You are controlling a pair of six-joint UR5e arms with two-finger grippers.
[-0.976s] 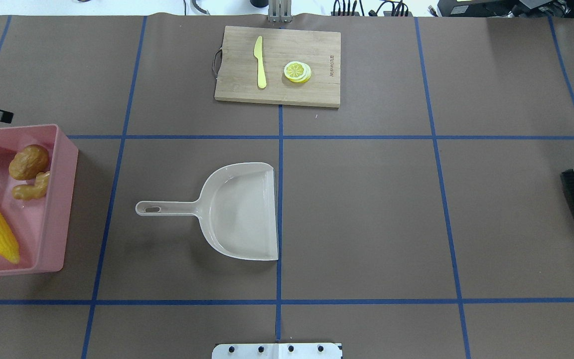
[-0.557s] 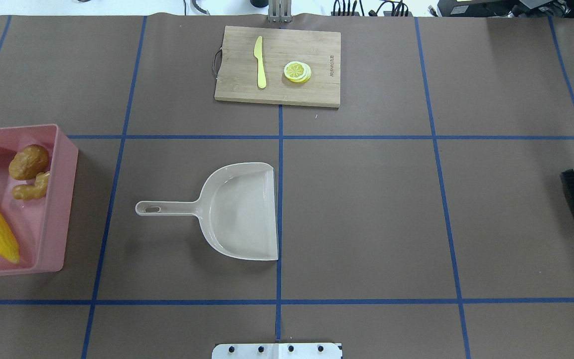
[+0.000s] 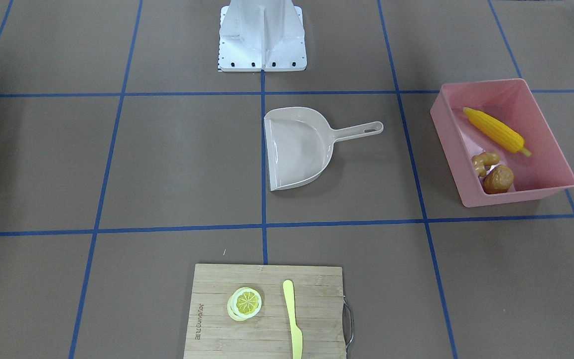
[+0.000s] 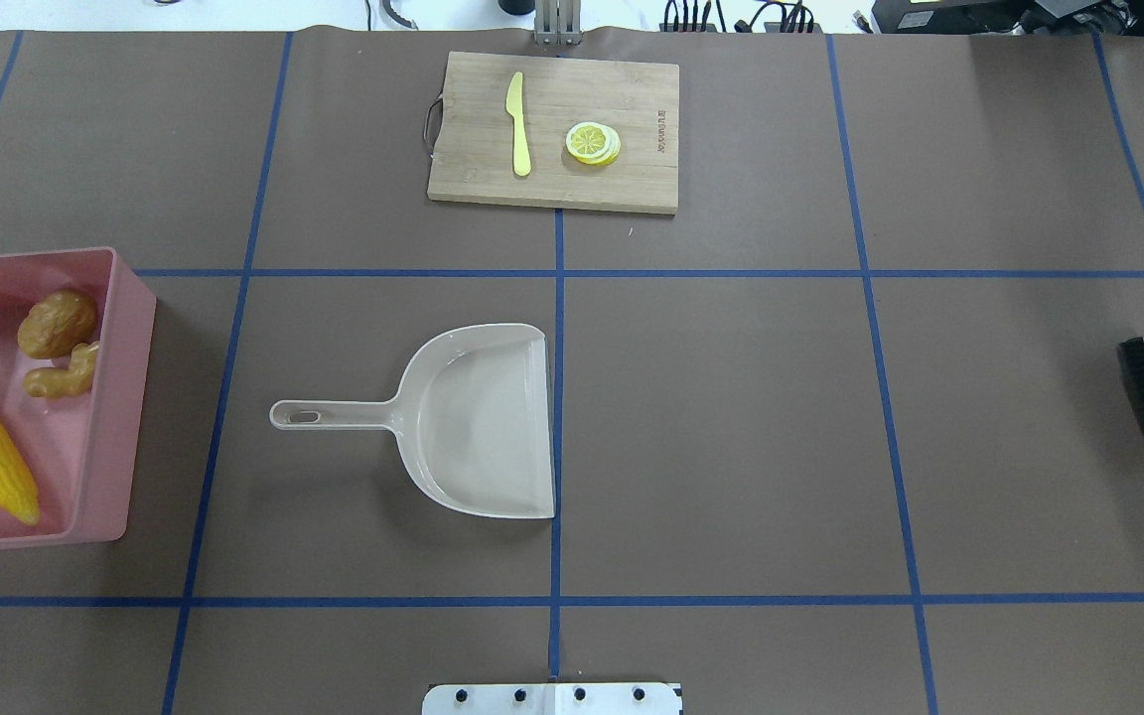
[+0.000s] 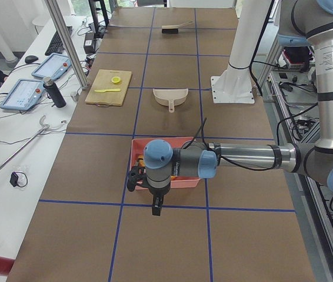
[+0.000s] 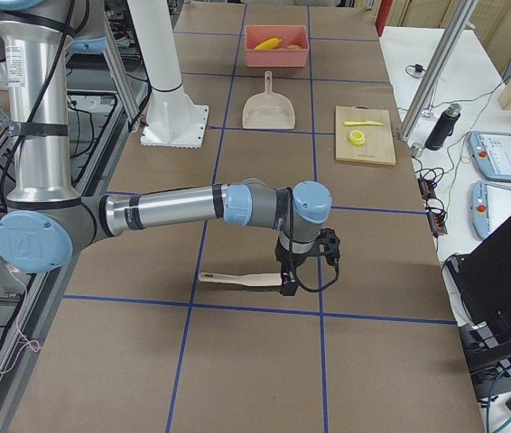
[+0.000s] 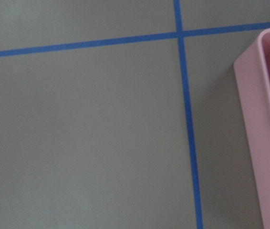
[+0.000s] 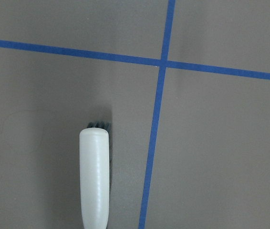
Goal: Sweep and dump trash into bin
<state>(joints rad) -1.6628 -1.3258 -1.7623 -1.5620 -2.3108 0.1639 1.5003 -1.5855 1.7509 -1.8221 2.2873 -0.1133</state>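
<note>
- Cutting board [image 3: 317,299]: one short line of burnt-in lettering [image 3: 198,321] runs along the short edge opposite the metal handle. It looks like a brand mark but is too small to read with confidence. The overhead view shows the same mark, no clearer.
- Blue joint cap [image 6: 23,245] at the near arm's elbow, right-side view: white emblem, letters not legible.
- Two tablets [image 6: 499,155] on the side bench: screens lit, content too small to read.
- Nothing else carries readable text.

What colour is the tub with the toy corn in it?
Pink: the bin holding the corn cob shows clearest in the exterior front-facing view.
</note>
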